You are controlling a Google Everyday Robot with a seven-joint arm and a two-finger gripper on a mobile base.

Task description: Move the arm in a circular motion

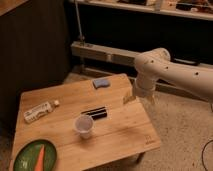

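A green plate (22,156) is sitting at the near left corner of a low wooden table (125,131), with an orange carrot (41,157) lying on it. Just beyond, a clear plastic cup (83,126) is standing upright near the middle of the tabletop, and a flat black object (95,113) is lying just behind it. A white bottle (39,112) is lying on its side toward the left edge, well apart from the cup. Near the far edge, a small blue sponge (101,82) is resting on the wood. The arm (172,75), cream-white and dotted with small dark marks, is reaching in from the right and bending down at a rounded joint beside the table's far right corner. Its gripper (130,98), a narrow yellowish tip, is hanging over the table's right edge, apart from every item on it; it is spread open. Behind, a pale metal rail (100,52) is running along a dark wall, and speckled floor (185,135) is showing to the right of the table.
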